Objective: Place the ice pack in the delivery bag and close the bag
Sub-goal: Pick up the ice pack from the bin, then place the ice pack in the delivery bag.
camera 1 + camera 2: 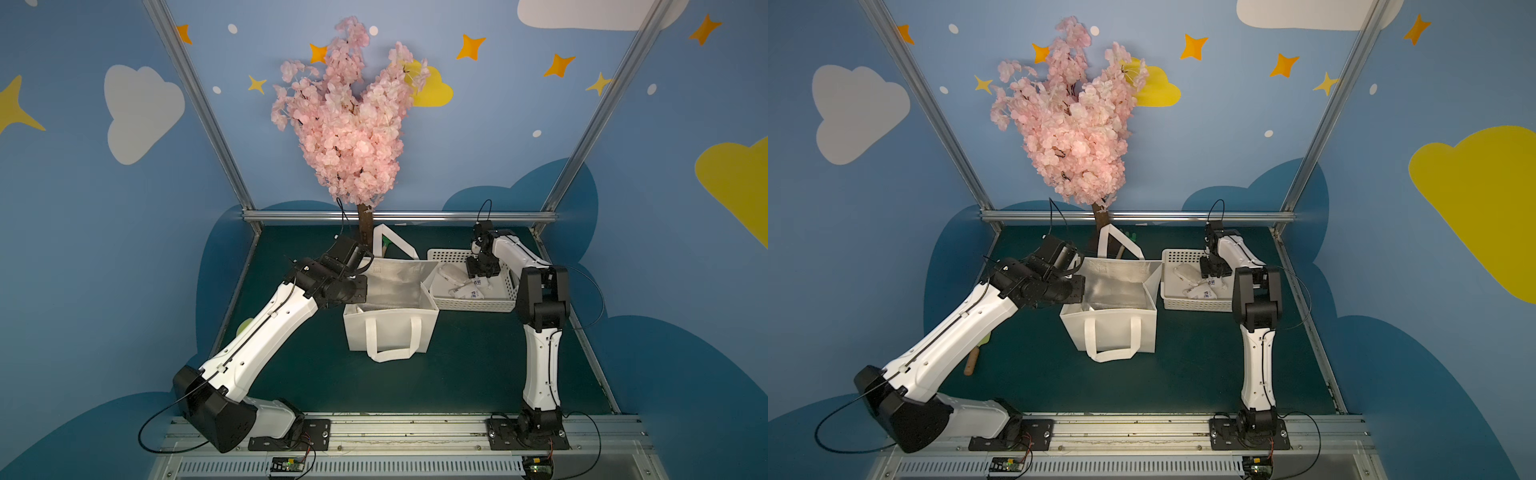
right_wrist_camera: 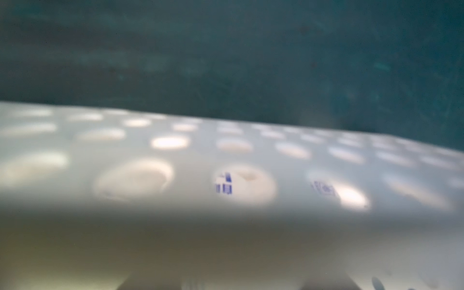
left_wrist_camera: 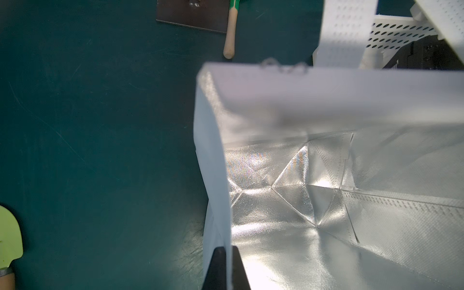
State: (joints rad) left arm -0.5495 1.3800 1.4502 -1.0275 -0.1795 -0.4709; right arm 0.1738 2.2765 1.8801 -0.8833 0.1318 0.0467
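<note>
Can't tell the right jaws' state: down in the basket (image 1: pixel 473 305) at 3 o'clock, blurred in the wrist view to holes and blue print. Hard to read the ice pack (image 1: pixel 452 273) in there, lying roughly 10-to-4. Clenching the bag's (image 1: pixel 390 328) 9 o'clock wall with the left jaws, seen only from the left wrist. Mouth up, mid-bench (image 1: pixel 457 374).

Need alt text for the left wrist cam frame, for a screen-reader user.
Close view down into the open delivery bag, silver foil lining with nothing visible inside, with the left claw pinched shut on the bag's white side wall. Beyond lie the green table, a wooden handle and the white perforated basket.
</note>
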